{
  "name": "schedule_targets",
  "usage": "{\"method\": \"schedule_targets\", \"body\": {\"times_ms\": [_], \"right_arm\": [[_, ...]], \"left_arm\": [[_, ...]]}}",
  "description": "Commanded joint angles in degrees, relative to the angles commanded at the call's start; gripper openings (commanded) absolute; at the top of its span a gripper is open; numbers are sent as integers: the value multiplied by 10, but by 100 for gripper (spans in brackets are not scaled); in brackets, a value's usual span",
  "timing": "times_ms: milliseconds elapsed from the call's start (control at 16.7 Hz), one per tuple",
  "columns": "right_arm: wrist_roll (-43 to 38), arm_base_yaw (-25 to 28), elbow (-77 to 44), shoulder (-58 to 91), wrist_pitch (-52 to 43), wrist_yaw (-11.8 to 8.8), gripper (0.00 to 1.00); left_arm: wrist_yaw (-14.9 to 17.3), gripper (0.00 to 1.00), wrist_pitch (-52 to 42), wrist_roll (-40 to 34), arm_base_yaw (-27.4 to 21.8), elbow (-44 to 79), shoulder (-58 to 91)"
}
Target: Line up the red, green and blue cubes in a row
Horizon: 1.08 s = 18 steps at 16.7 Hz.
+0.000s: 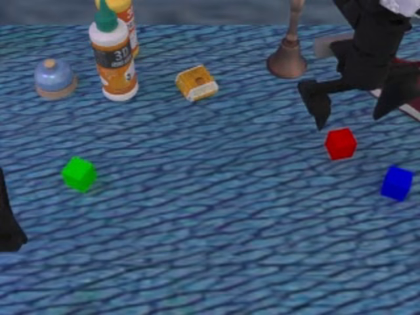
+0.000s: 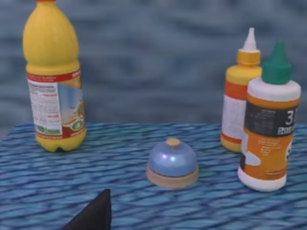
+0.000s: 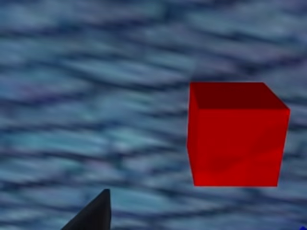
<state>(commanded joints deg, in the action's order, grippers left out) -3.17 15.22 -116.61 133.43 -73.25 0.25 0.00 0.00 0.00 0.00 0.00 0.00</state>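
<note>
The red cube (image 1: 340, 143) sat on the blue woven table (image 1: 210, 230) just below the spread jaws of the right gripper (image 1: 351, 108), nearer its left finger (image 1: 317, 103), untouched; the jaws gripped nothing. In the right wrist view the red cube (image 3: 237, 135) filled much of the frame, with only one dark fingertip (image 3: 93, 213) showing. The blue cube (image 1: 397, 183) lay beyond those jaws toward the table's right edge, and the green cube (image 1: 79, 174) far off on the left. The left gripper (image 1: 8, 226) was cut off at the left edge, so I cannot tell how its jaws stood. A brown candlestick (image 1: 289, 52) lost its top past the frame. Behind the glue bottle (image 2: 269, 124), labelled "3D", a second bottle (image 2: 240, 96) was half hidden. A service bell (image 2: 172, 164), a yellow juice bottle (image 2: 53, 76) with unreadable print and an orange-yellow block (image 1: 196, 83) stood apart from both grippers
</note>
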Motion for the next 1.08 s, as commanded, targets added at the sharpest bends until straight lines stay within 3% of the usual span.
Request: {"method": "schedule_targets", "body": {"times_ms": [420, 720, 1080], "right_arm": [[-2, 3, 107, 37, 148, 0, 100], [-2, 3, 120, 43, 164, 0, 100], [-2, 3, 120, 43, 164, 0, 55]], "left_arm": [[0, 100, 0, 0, 0, 0, 0], [0, 100, 0, 0, 0, 0, 0], [0, 100, 0, 0, 0, 0, 0]]}}
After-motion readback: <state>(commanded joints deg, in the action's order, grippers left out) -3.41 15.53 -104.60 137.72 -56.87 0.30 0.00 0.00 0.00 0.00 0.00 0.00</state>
